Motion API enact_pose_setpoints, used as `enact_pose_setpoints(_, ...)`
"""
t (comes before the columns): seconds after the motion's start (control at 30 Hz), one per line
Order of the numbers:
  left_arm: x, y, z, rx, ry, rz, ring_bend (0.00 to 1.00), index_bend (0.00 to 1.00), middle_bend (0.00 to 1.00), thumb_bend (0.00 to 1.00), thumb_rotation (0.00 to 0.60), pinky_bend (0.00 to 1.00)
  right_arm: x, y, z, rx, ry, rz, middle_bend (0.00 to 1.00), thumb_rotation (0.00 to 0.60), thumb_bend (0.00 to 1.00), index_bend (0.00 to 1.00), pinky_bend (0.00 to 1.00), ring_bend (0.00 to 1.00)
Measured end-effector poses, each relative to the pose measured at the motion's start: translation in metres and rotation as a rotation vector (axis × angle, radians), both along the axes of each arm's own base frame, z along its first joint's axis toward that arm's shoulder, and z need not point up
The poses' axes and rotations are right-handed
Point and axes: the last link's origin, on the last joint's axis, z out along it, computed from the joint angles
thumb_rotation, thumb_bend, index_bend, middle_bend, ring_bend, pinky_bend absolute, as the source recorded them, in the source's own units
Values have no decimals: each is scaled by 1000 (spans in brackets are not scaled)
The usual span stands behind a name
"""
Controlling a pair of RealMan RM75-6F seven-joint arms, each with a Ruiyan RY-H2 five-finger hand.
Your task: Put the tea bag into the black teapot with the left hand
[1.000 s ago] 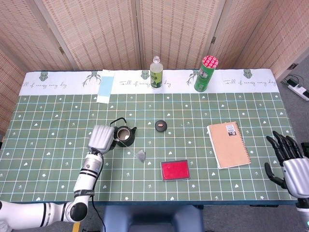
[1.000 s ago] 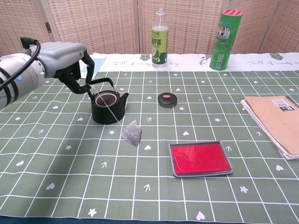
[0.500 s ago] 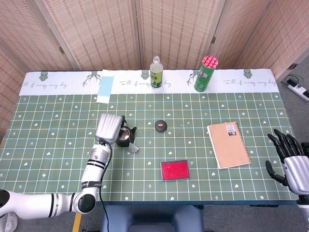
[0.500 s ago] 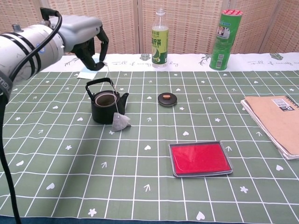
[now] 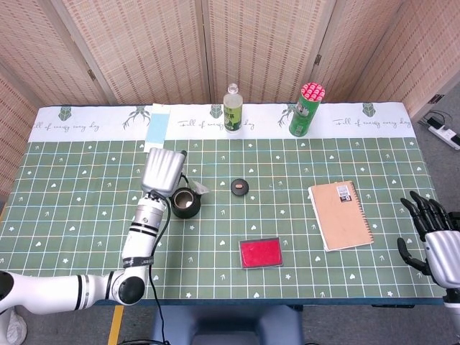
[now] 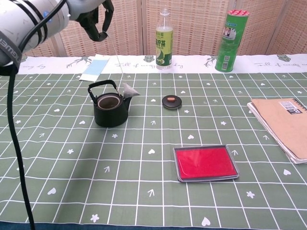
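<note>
**Tea bag hangs on its string beside the teapot's rim**

The left hand [image 6: 93, 17] is raised high above the tabletop [image 6: 72, 191], its fingers [image 6: 106, 19] curled together and pinching the top of a thin white string [image 6: 117, 57]. The string runs down and slightly right from the fingers to the tea bag [image 6: 129, 90]. The tea bag hangs in the air, tilted, just beside the right edge of the teapot [image 6: 111, 110], about level with the top of the pot's handle and over its spout side. It is not inside the pot; the round opening shows clear in the chest view. In the head view the left hand [image 5: 161, 171] covers part of the teapot [image 5: 185, 204] from behind, and the tea bag [image 5: 199, 188] shows as a small pale shape just right of the hand, above the pot's rim.

The right hand [image 5: 431, 241] is held above the far right edge of the tabletop, well apart from the teapot, holding nothing, its dark fingers [image 5: 419, 210] spread and pointing up.

The teapot's lid [image 6: 171, 101] lies on the tabletop to the right of the pot. A red tray [image 6: 205, 163] lies nearer the front, and a notebook [image 6: 283, 124] lies at the right. At the back stand a bottle [image 6: 164, 40] and a green can [image 6: 230, 40]; a blue card [image 6: 94, 71] lies flat behind the teapot.
</note>
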Motion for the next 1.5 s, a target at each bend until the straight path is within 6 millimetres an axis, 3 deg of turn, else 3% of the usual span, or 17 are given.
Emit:
enact_pose_setpoints(0.23,-5,6,16,20,18,18,1000,683,1000,593,600,1000,-2,-1,4,-22,-4,-13,0,600,512,0,0,0)
enact_pose_setpoints(0.67,-3,6,27,36,41,-4,1000,691,1000,593,600,1000,-4,-3,3,-24,-2,-24,0,600,512,0,0,0)
enact_pose_setpoints(1.23,-38,-2,30,-4,89,40,1000,690,1000,593,600,1000,-3,-1,3,-39,6,-21,0,600,512,0,0,0)
enact_pose_setpoints(1.5,-65,-20,24,-53,48,91,1000,689,1000,592,600,1000,-2,1,5,-53,4,-17,0,600,512,0,0,0)
